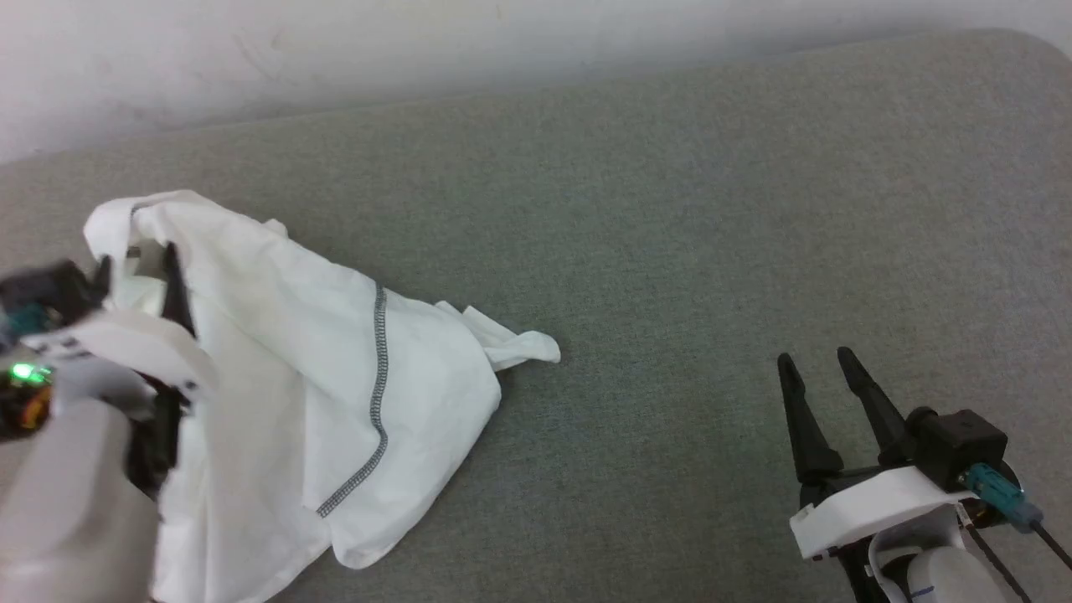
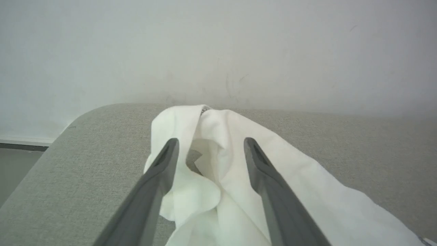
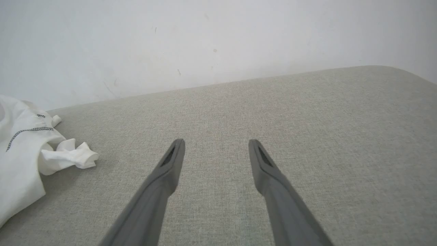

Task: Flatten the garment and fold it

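Head view, starting from my left: the left claw (image 1: 138, 260) sits over the far end of the garment (image 1: 293, 360). Its wrist view shows the two fingers apart with a raised fold of white cloth lying between them, nothing pinched. The garment is a crumpled heap on the grey fabric surface (image 1: 670, 209), bunched under that claw and just to its right, and it fans out toward the robot. A line of dark zigzag stitching (image 1: 378, 368) runs down its middle, and a twisted tail (image 1: 515, 343) pokes out on the side facing the right claw (image 1: 815, 358). That claw is well apart from the cloth, over bare surface, fingers spread and holding nothing.

I judge this shirt light, thin and floppy. It will likely sag and slip from a shallow pinch, and drag on the woven surface rather than glide, but a firm squeeze shouldn't hurt it. To flatten it I'd want a single layer in each grip, not a wad. I'd take the stitched seam just right of the left claw with that one and the twisted tail, nearest the right claw, with the other, then draw them apart.
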